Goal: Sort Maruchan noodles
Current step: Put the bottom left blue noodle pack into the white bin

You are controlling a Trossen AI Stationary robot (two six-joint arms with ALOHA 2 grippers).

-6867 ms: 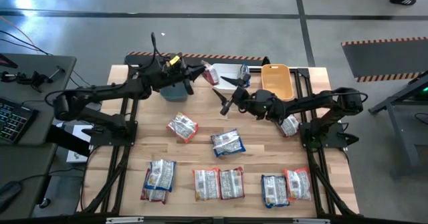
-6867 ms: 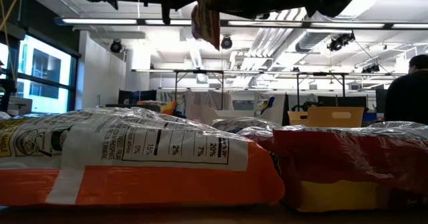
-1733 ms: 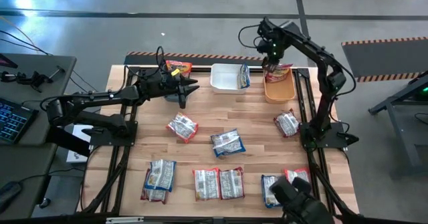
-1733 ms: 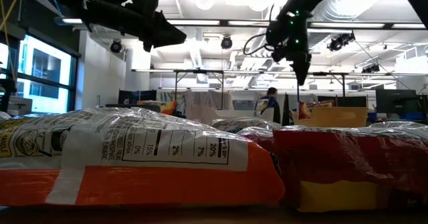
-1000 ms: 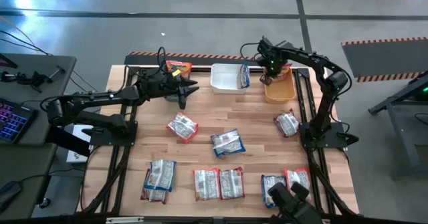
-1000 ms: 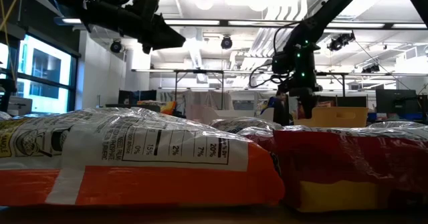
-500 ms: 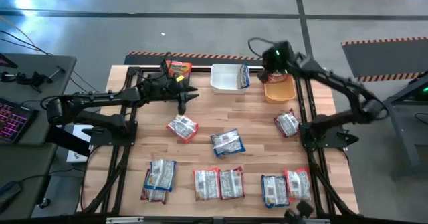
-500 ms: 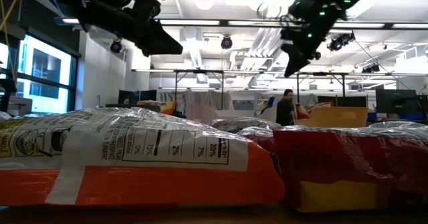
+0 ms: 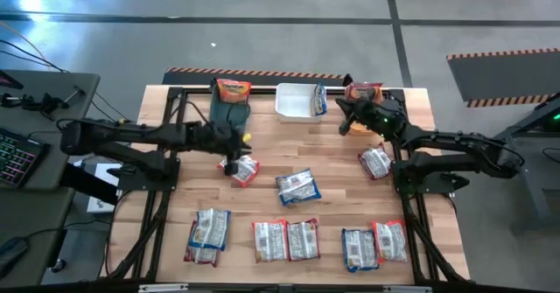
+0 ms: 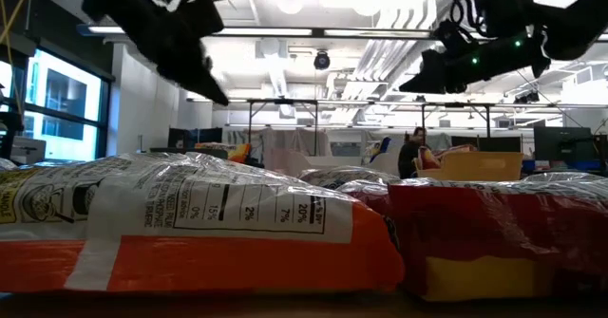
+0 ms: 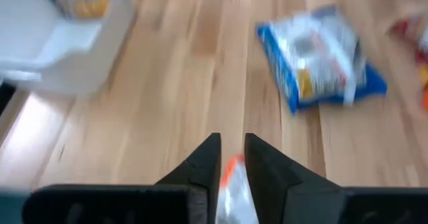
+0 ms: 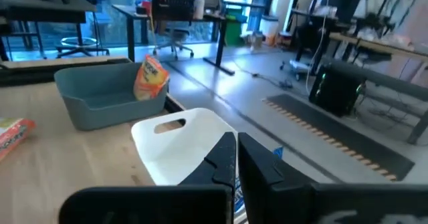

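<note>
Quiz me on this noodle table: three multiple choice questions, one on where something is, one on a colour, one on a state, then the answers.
1. Where is the left tool?
A. At the table's front edge
B. Past the table's far right corner
C. Above a loose packet on the wood, near the teal bin

2. What colour is the bin holding the blue packet?
A. Teal
B. White
C. Orange

3. How does the orange packet sit in the teal bin?
A. Upright on its edge
B. Flat on the bin's floor
C. Draped over the rim

Answers:
1 C: the high view shows the left tool over that loose packet, just in front of the teal bin.
2 B: the blue packet rests against the wall of the white bin.
3 A: the right wrist view shows the orange packet standing up in the bin.
</note>
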